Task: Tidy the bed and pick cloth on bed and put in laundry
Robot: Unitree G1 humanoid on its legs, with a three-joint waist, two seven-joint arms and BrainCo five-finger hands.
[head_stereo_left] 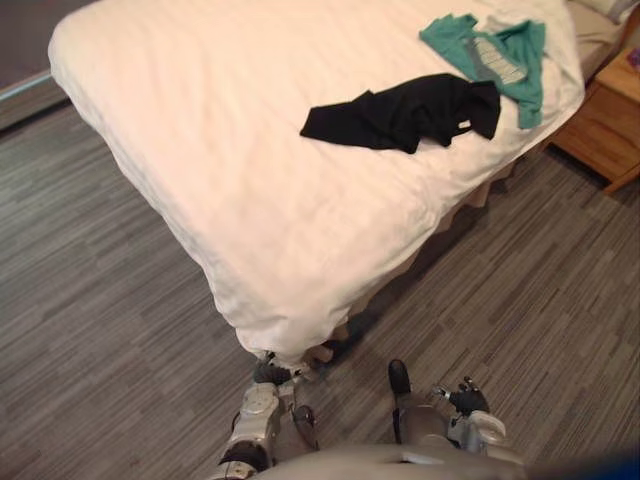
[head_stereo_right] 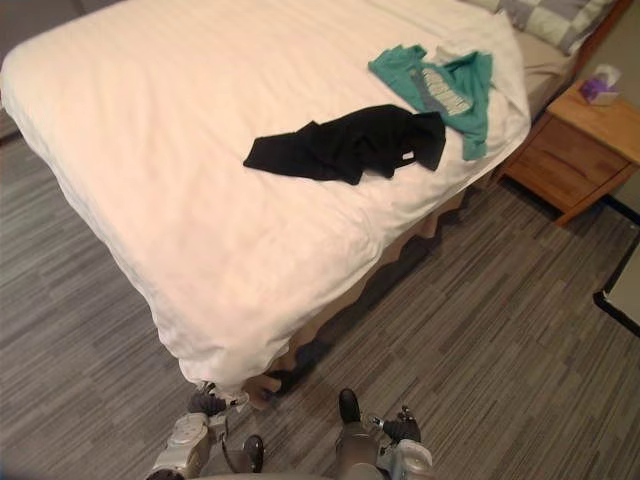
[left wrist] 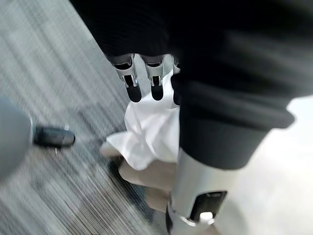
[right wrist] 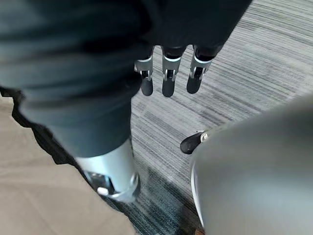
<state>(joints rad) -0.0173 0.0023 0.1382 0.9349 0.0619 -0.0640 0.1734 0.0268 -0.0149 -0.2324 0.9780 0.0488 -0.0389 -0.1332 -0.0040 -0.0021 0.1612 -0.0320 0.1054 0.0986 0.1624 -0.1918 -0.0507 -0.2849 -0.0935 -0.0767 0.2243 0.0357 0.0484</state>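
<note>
Upper right, a wooden nightstand [head_stereo_left: 610, 115] stands beside the white bed [head_stereo_left: 230, 150]. The crumpled black cloth [head_stereo_left: 405, 112] and green shirt [head_stereo_left: 495, 55] lie on it, well apart from the left hand [left wrist: 131, 85] and right hand [right wrist: 168, 81] at the bottom centre, both relaxed and empty.

A floor [head_stereo_right: 480, 330] of grey striped planks covered the near part of the scene, from left to right. At the far right stood a wooden nightstand [head_stereo_right: 570, 150] with a drawer front. A small purple and white tissue box [head_stereo_right: 600, 87] sat on its top. Farther away, a little to the left, lay a grey checked pillow [head_stereo_right: 560, 15]. At the right edge a black-framed light panel [head_stereo_right: 622, 290] was partly visible.
</note>
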